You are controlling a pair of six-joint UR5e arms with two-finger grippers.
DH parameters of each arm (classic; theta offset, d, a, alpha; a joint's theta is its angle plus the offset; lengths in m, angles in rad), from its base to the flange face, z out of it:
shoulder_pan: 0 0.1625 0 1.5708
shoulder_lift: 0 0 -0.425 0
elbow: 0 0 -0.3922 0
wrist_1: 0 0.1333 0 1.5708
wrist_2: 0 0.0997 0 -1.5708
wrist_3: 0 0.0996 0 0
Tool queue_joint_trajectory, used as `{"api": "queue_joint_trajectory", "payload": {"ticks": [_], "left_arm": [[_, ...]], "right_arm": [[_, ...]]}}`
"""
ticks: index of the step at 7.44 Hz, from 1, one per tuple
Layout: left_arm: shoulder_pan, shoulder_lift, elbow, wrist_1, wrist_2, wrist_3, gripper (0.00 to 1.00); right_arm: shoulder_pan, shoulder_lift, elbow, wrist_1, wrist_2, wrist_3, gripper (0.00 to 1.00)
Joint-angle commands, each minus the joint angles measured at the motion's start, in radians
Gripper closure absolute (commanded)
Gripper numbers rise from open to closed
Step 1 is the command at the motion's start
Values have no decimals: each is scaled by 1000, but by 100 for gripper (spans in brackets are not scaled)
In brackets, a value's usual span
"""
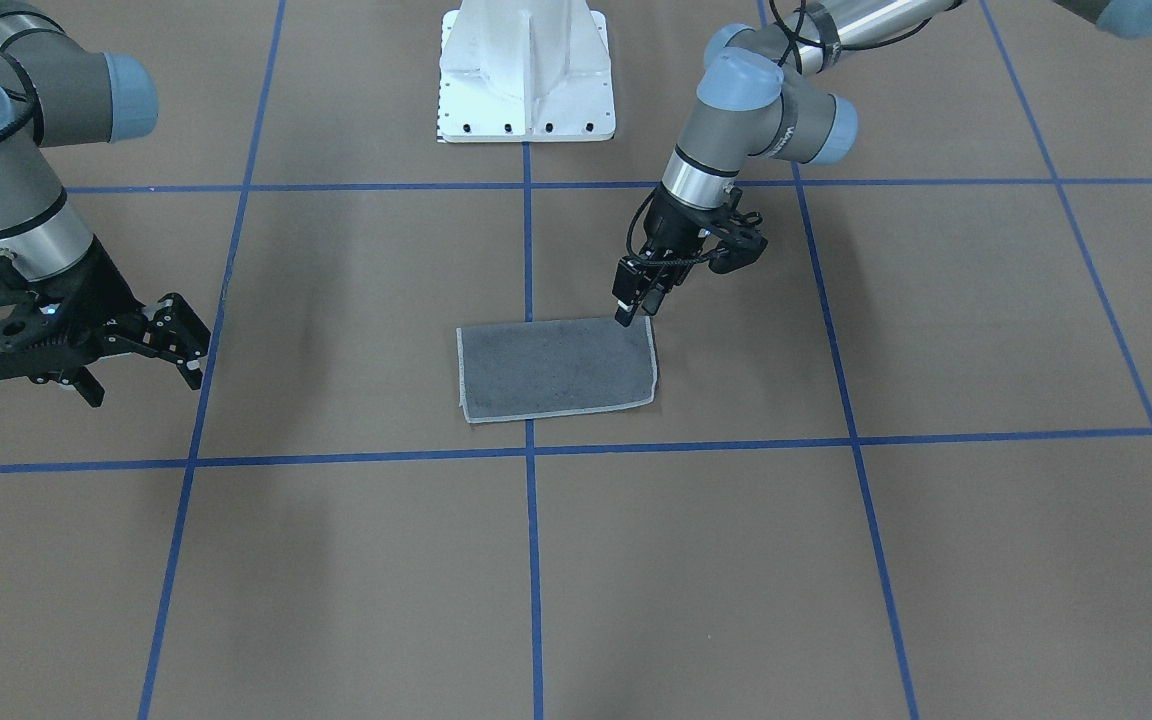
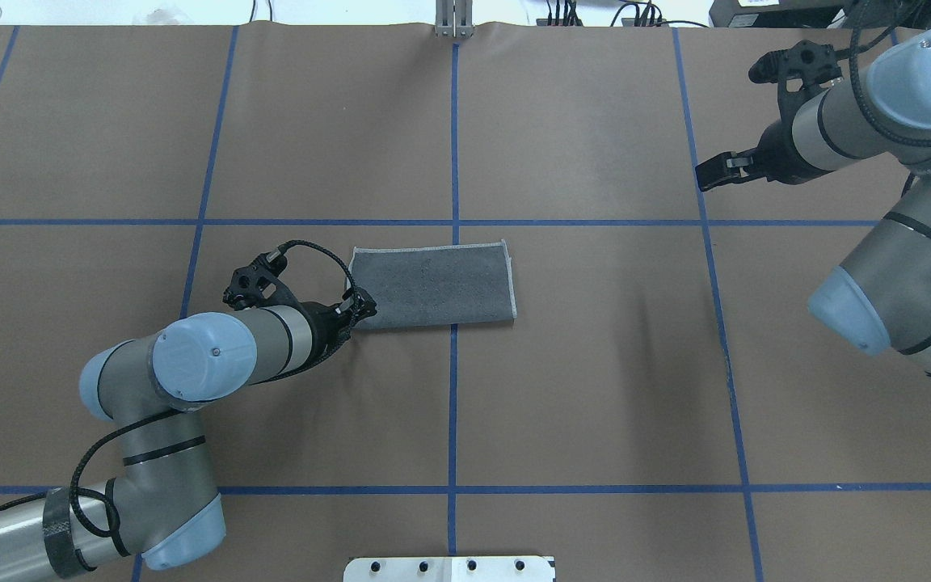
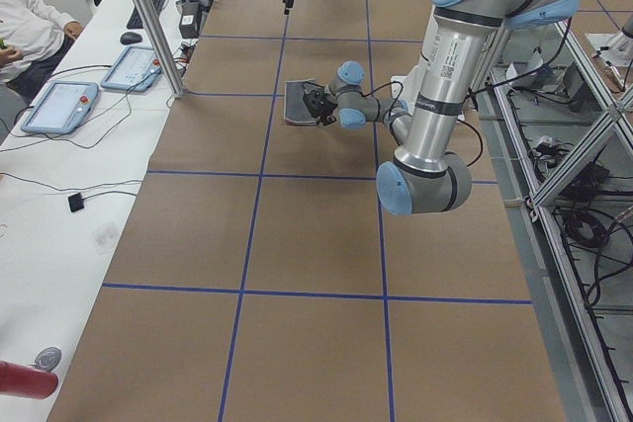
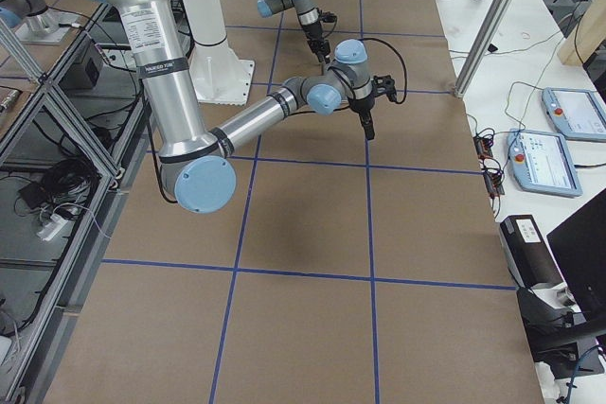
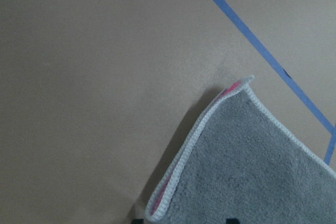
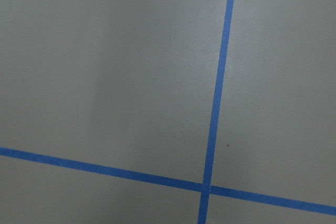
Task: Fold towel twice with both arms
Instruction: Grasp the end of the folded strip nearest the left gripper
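Small terry towel, dark grey face out with a light stitched edge, lies folded once, a flat oblong mid-way on the brown, blue-taped table. My black left gripper sits at its corner; whether it pinches, I cannot tell. My right gripper hangs open, well apart. Both soft layers, pink lining included, should be caught before lifting.

Towel folded once, grey up, flat — left tool at corner, right tool aside.
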Motion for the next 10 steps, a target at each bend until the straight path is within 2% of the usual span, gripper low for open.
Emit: {"api": "queue_joint_trajectory", "payload": {"ticks": [1,3,4,5,10], "left_arm": [[-2,0,8,0,0,1,39],[-4,-2,19,-6,0,1,39],[-5,-2,20,-15,0,1,48],[-8,-2,19,-15,0,1,61],[-11,3,14,-18,-2,4,62]], "right_arm": [[0,-1,0,0,0,0,1],[0,2,0,0,-2,0,1],[0,3,0,0,-2,0,1],[-2,3,0,0,-2,0,1],[0,3,0,0,-2,0,1]]}}
